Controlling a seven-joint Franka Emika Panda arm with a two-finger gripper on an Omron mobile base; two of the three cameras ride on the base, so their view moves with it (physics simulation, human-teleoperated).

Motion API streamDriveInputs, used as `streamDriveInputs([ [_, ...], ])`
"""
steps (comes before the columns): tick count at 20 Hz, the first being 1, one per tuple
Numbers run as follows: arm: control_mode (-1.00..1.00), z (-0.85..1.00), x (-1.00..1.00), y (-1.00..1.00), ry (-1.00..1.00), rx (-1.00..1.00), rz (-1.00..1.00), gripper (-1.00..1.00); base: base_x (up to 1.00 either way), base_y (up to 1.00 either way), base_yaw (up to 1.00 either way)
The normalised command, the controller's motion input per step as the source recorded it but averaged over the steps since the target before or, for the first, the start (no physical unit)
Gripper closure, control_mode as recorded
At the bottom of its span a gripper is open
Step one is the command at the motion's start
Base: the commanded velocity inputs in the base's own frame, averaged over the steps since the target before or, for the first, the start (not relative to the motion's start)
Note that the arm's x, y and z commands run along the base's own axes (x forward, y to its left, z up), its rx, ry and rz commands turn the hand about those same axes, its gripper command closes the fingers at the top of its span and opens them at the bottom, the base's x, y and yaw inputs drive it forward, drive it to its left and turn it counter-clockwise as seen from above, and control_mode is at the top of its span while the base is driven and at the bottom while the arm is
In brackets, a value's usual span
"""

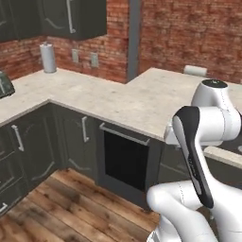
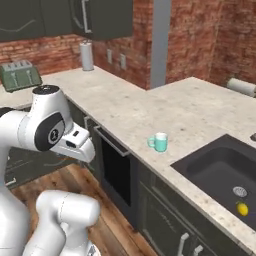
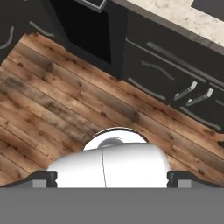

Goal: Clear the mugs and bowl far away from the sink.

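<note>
A teal mug with a white inside stands upright on the speckled counter, a little left of the black sink. The bowl is out of view. My gripper hangs above counter height in front of the dark cabinets. It points down at the wooden floor and is well apart from the mug. In the hand view its fingertips sit far apart, so it is open with nothing between them. The folded white arm stands left of the counter's front edge.
The sink holds a round silver drain and a small yellow lump. A black oven door sits under the counter. A toaster and an upright paper roll stand at the far left by the brick wall.
</note>
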Motion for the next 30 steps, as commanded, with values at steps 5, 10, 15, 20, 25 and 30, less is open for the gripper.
streamDriveInputs([
  [5, 1.0, 0.0, 0.0, 0.0, 0.0, 0.0, 0.0, -1.0, 0.91, 0.82, -0.57],
  [10, 1.0, 0.0, 0.0, 0.0, 0.0, 0.0, 0.0, -1.0, 0.61, 0.23, -0.79],
  [15, 1.0, 0.0, 0.0, 0.0, 0.0, 0.0, 0.0, -1.0, 0.54, -0.05, -0.77],
  [20, 1.0, 0.0, 0.0, 0.0, 0.0, 0.0, 0.0, -1.0, 0.83, 0.32, -0.61],
  [25, 1.0, 0.0, 0.0, 0.0, 0.0, 0.0, 0.0, -1.0, 0.65, 0.51, -0.23],
  [30, 1.0, 0.0, 0.0, 0.0, 0.0, 0.0, 0.0, -1.0, 0.41, 0.69, -0.1],
])
